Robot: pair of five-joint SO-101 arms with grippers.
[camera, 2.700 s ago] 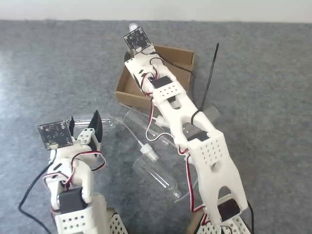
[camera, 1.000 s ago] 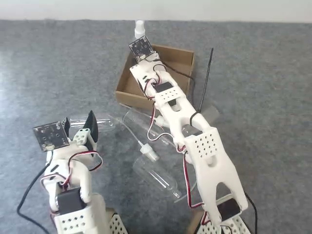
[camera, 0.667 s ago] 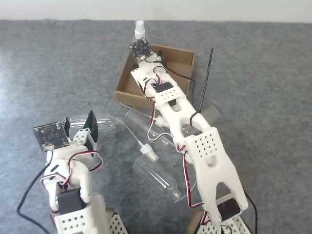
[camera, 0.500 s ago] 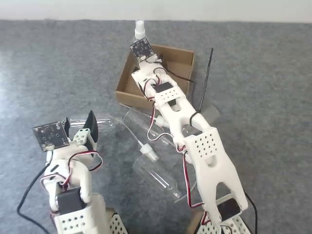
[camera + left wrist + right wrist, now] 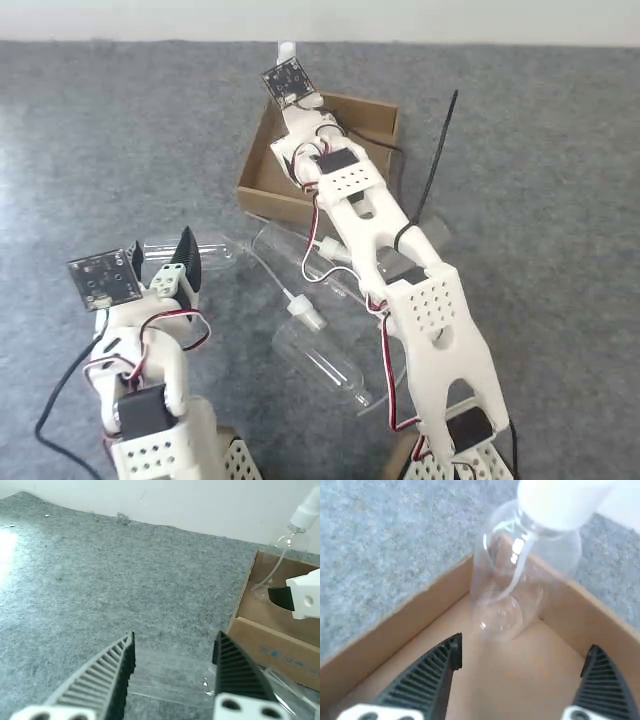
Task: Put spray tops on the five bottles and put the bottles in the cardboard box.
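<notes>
Upper centre, your right gripper [image 5: 522, 652] hangs spread over the box [image 5: 262, 190], 1 capped bottle [image 5: 520, 580] standing inside. Lower left, your left gripper [image 5: 175, 650] gapes above a lying bottle [image 5: 165, 680].

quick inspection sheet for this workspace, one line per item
surface: grey felt, lying flat.
job's things: cardboard box holds one capped bottle in a corner; at least three clear bottles lie on the felt, with a loose spray top among them.
clutter: nothing seen.
grippers: right gripper over the box, jaws open, apart from the capped bottle; left gripper with jaws open above one of the clear bottles.
cables: red, white and black wires run along the right arm.
surroundings: white wall behind the felt.
</notes>
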